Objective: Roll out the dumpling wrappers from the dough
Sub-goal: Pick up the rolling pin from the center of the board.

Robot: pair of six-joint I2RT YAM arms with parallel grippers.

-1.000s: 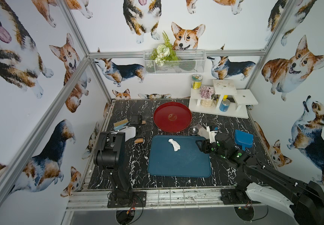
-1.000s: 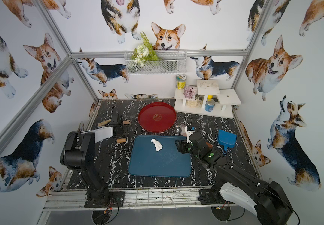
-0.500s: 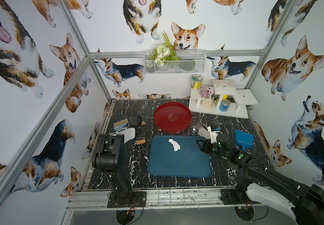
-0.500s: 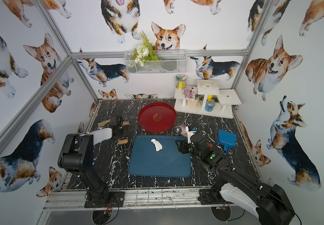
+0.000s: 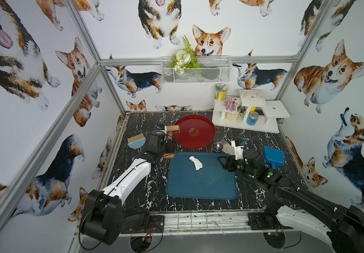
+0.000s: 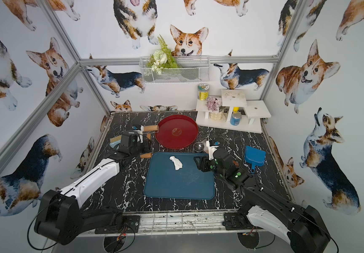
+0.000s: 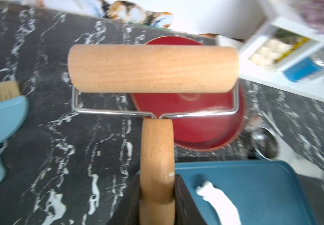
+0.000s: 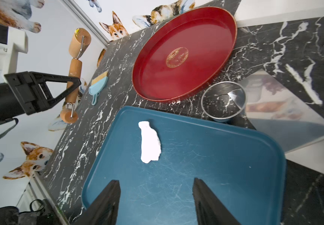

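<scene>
Left tool (image 7: 157,191) is clamped on the roller (image 7: 153,68) handle, holding it off the bench. Right tool (image 8: 155,183) hangs open over the tray (image 5: 200,186) edge. The dough (image 5: 196,162) lies on the tray, an unflattened lump. The plate (image 5: 193,131) is bare, so all the rolling seems still to do.

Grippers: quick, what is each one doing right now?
Left gripper: closed on the rolling pin, by its handle.
Right gripper: open, empty, above the blue tray.

Roller (image 7: 153,68) is pale bare wood on a shiny wire frame (image 7: 118,112). Dough (image 8: 149,142) looks soft and matte, blue tray (image 8: 215,165) is scuffed plastic, red plate (image 8: 184,35) glossy, small ring (image 8: 223,116) polished metal, tabletop (image 8: 293,48) black marble-look.
</scene>
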